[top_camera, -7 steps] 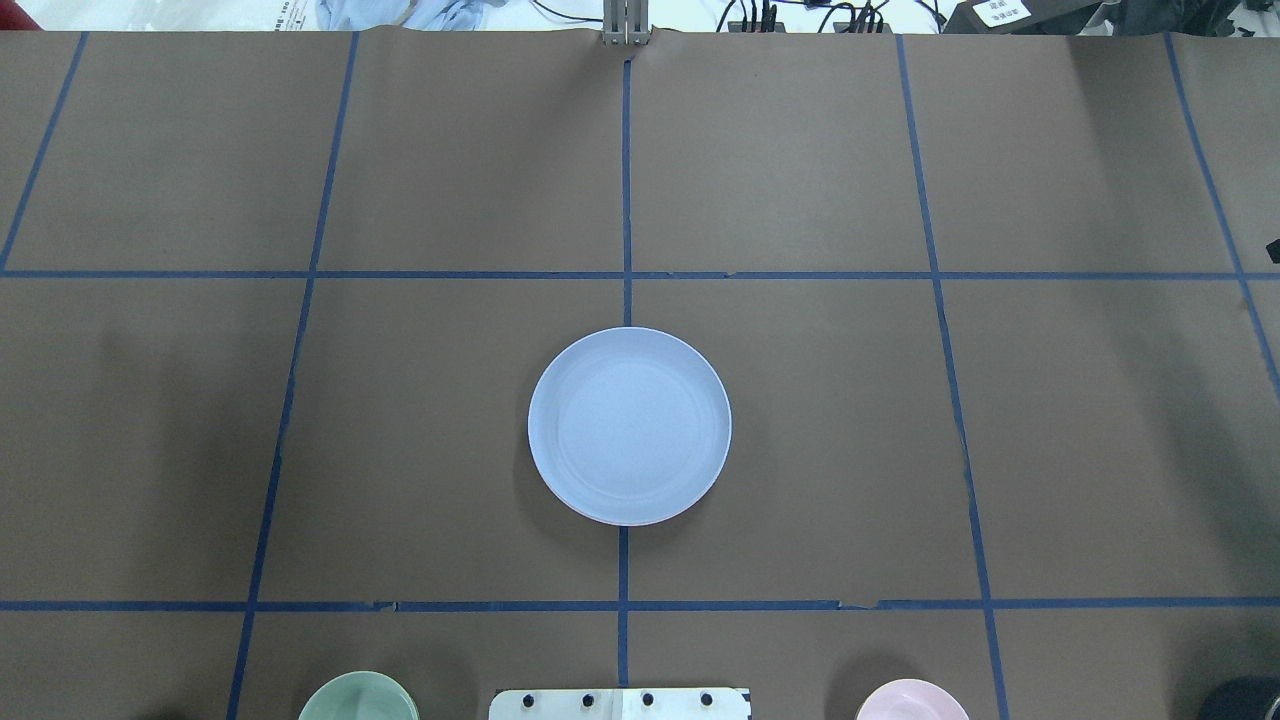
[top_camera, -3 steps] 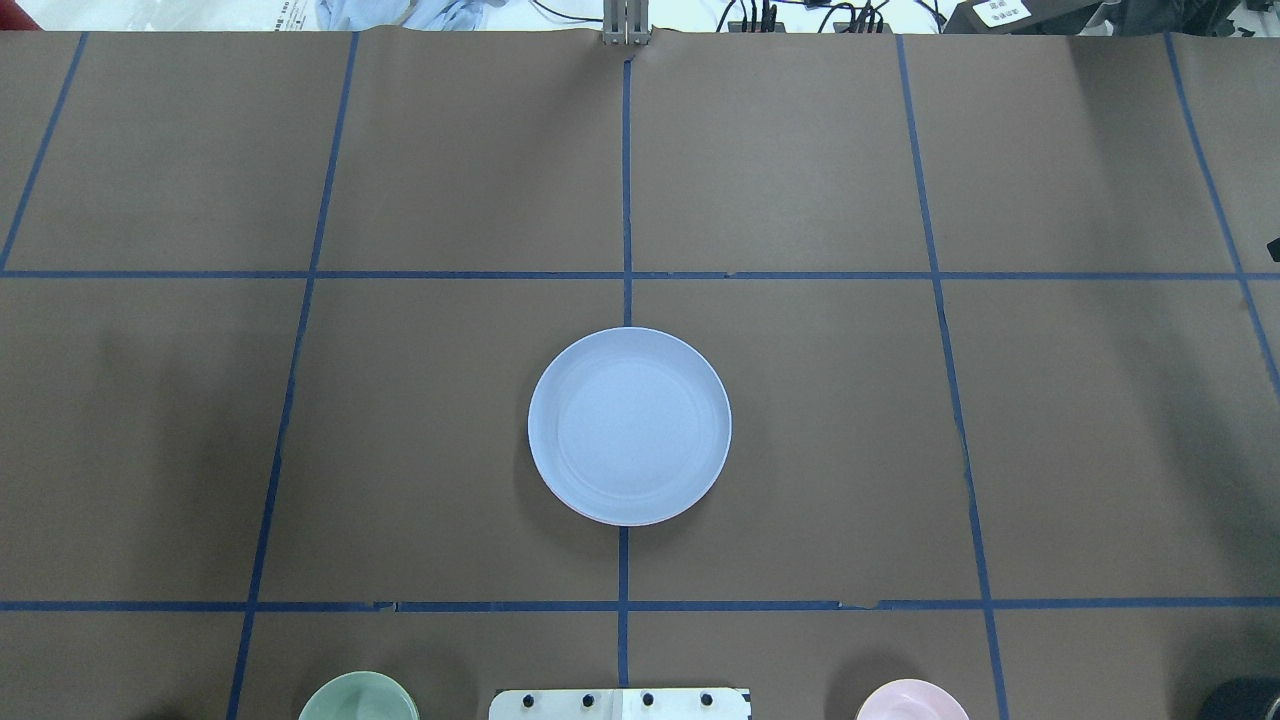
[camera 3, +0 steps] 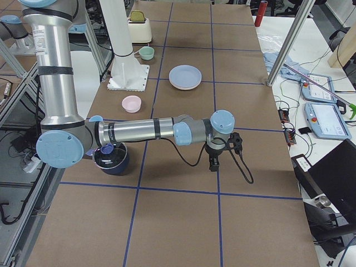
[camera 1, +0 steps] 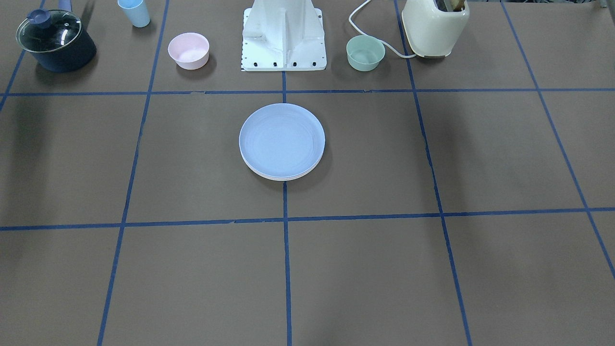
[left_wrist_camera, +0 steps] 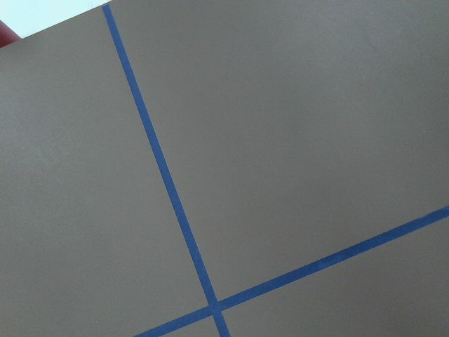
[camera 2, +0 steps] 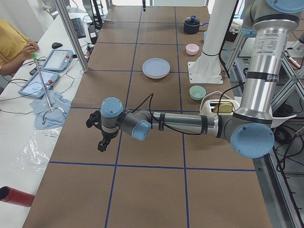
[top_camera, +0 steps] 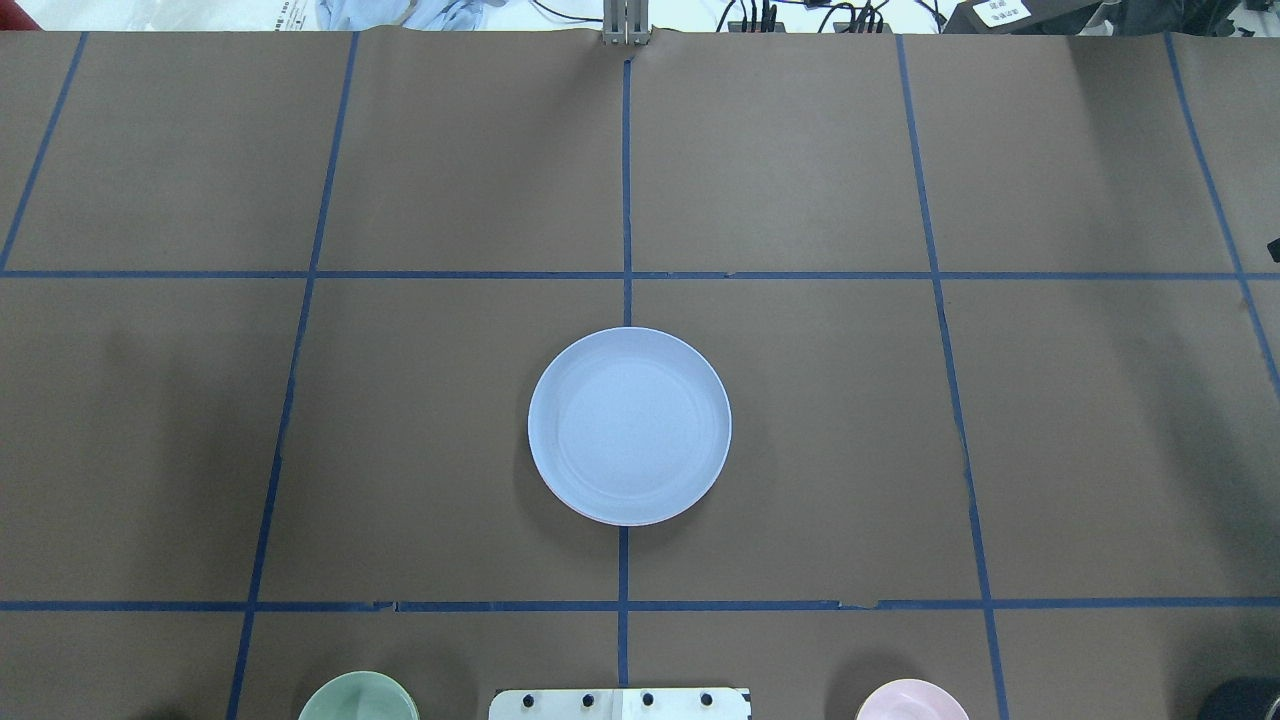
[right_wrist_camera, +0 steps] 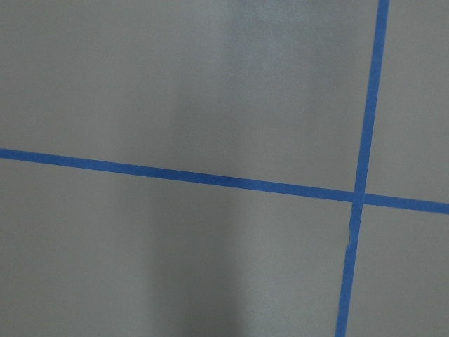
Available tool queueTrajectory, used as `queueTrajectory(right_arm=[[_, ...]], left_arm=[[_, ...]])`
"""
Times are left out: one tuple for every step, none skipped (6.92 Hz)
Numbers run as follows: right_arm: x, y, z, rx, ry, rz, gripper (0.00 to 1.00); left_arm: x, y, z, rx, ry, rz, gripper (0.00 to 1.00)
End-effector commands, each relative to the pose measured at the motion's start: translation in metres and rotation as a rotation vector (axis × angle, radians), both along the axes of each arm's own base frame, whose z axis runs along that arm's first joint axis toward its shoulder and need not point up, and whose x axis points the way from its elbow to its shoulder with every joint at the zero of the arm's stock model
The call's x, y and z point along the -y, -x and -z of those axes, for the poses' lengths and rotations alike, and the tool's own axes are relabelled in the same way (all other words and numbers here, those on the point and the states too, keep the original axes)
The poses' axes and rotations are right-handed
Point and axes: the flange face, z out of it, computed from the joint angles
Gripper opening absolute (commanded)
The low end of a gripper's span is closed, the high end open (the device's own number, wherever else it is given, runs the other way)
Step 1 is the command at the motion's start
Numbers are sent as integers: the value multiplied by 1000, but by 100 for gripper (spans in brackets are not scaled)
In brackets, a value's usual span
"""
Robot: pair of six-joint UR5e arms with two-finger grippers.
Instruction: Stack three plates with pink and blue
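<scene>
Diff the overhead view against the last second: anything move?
Nothing visibly changed. The blue plate stays centred on the tape line, and the green bowl and pink bowl stay at the near edge. No arm shows in the overhead view, then or now.

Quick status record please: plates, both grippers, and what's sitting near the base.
plates: blue plate on top at the centre of the table; paler rims show beneath it
left gripper: over bare table, well apart from the plates; open or shut cannot be told
right gripper: likewise, toward the opposite table end
by robot base: pink bowl, green bowl
</scene>
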Motion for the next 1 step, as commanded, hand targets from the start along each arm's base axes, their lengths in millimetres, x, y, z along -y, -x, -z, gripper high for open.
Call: queueTrajectory(right_arm=[[0, 0, 0, 1, 0, 0, 100]], left_arm=[[-2, 0, 3, -1, -25, 0, 100]])
